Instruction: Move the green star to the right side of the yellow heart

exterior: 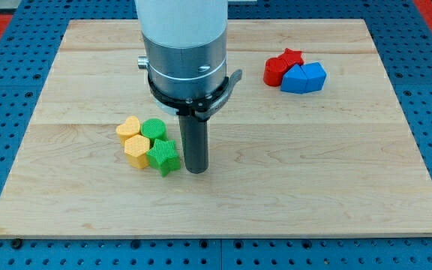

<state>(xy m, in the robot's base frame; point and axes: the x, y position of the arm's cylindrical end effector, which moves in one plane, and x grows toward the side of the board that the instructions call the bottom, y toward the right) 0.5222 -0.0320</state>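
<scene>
The green star (163,157) lies at the lower left of the wooden board, at the right end of a tight cluster. The yellow heart (130,128) is at the cluster's upper left, up and left of the star. A green round block (154,129) sits just right of the heart, touching it, and a yellow hexagon block (136,151) sits below the heart, left of the star. My tip (196,170) stands on the board just right of the green star, very close to it or touching.
A red star (292,58), a red round block (275,71) and two blue blocks (304,77) cluster at the upper right. The wooden board (351,165) rests on a blue perforated table. The arm's grey body hangs over the board's top middle.
</scene>
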